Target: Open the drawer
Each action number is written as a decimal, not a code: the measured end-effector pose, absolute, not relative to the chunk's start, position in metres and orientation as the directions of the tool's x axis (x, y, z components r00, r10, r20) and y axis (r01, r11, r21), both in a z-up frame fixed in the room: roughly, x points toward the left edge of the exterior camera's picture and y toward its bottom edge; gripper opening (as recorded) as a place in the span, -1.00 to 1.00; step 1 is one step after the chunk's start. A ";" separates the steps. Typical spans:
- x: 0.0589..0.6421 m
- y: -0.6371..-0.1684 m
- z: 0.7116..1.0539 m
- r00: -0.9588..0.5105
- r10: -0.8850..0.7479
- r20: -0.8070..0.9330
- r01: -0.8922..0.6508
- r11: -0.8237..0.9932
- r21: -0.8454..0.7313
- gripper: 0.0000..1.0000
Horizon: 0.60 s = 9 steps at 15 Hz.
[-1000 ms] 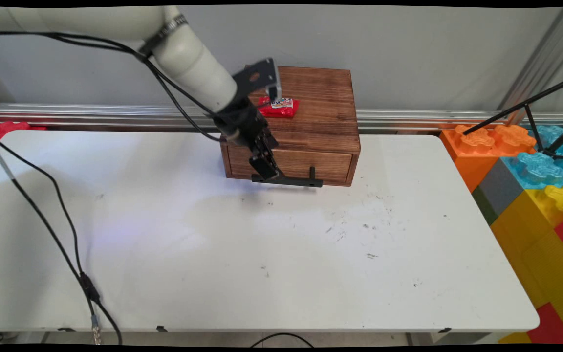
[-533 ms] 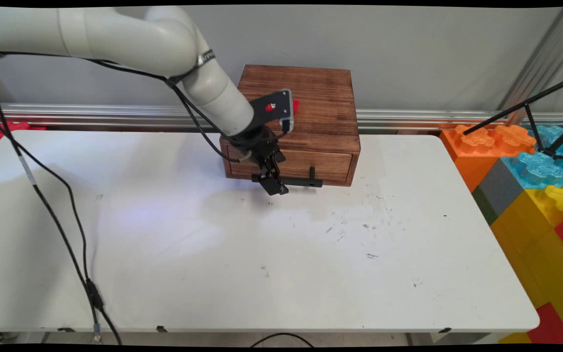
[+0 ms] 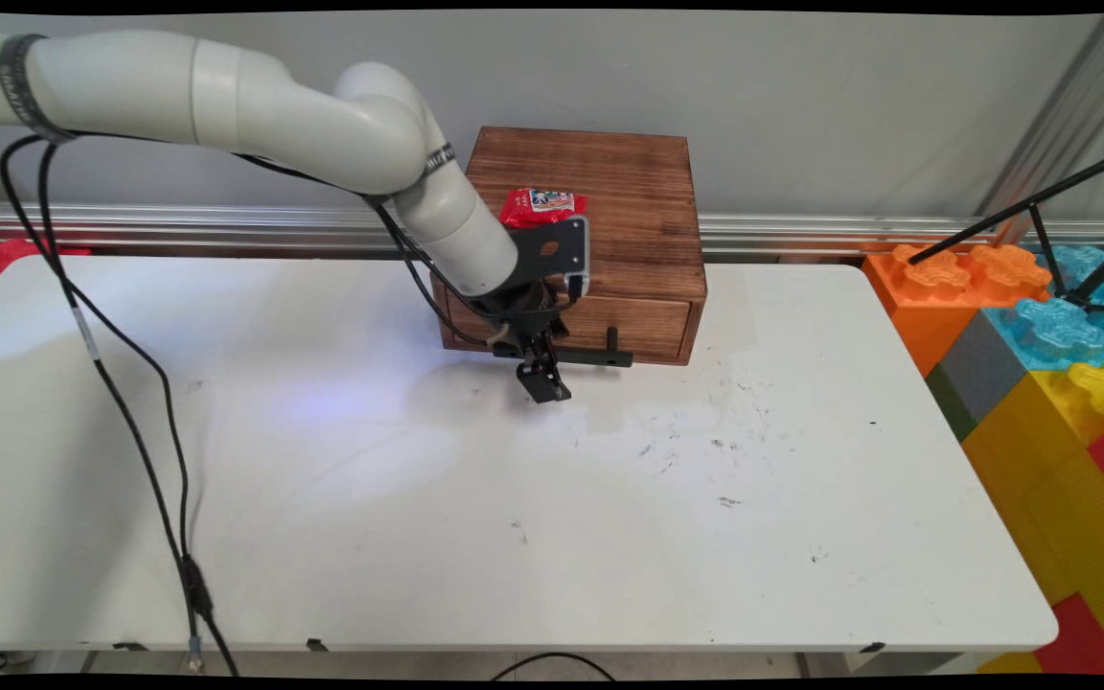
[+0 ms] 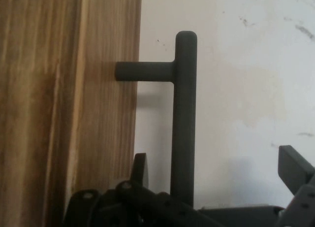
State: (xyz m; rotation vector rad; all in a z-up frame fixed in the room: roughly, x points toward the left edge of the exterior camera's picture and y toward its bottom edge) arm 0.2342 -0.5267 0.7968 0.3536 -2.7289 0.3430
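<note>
A brown wooden box [image 3: 609, 182] stands at the table's far middle, with a shut drawer [image 3: 653, 326] in its front. A black bar handle [image 3: 586, 357] juts from the drawer. A red snack packet [image 3: 542, 205] lies on the box's top. My gripper [image 3: 543, 385] points down at the handle's left end, just above the table. In the hand view the gripper [image 4: 215, 160] is open, and the handle's bar [image 4: 184, 113] runs between its two fingers [image 4: 140, 165], touching neither. The drawer's wooden front [image 4: 74, 113] fills the left side of that view.
Big toy building blocks [image 3: 1041, 364] in orange, blue, yellow and red are stacked off the table's right end, with black tripod rods [image 3: 1031, 206] above them. Black cables [image 3: 130, 412] hang over the table's left part. A metal rail [image 3: 178, 225] runs along the wall.
The arm has swung down and to the right, and my gripper has dropped from the drawer's left front to the left end of the handle. The box and packet have not moved.
</note>
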 end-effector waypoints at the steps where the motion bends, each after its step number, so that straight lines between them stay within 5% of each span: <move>1: 0.232 -0.528 0.792 -0.903 -0.196 0.383 -0.284 0.940 -0.188 1.00; 9: 0.224 -0.531 0.772 -0.905 -0.197 0.376 -0.279 0.944 -0.175 1.00</move>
